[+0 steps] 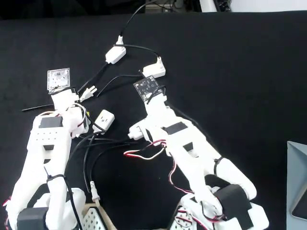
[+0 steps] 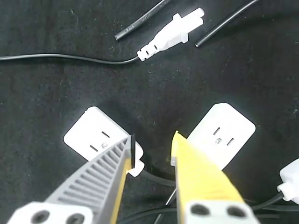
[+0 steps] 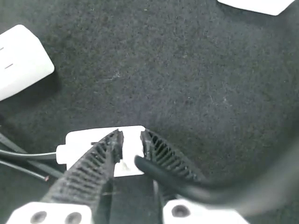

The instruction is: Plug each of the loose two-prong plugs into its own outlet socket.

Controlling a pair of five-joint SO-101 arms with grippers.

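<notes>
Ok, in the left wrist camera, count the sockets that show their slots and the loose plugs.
sockets: 2
plugs: 1
total: 3

Two arms work at the table point(image 1: 249, 57): the left arm point(image 1: 48, 143) and the right arm point(image 1: 192, 153). Three white outlet sockets show plainly from above: the far socket point(image 1: 115, 54), the middle socket point(image 1: 153, 71) and the near socket point(image 1: 103, 120). A white block point(image 1: 136, 132) beside the right arm may be a fourth. There are two loose plugs, the upper plug point(image 1: 88, 92) and the lower plug point(image 1: 94, 194).
</notes>
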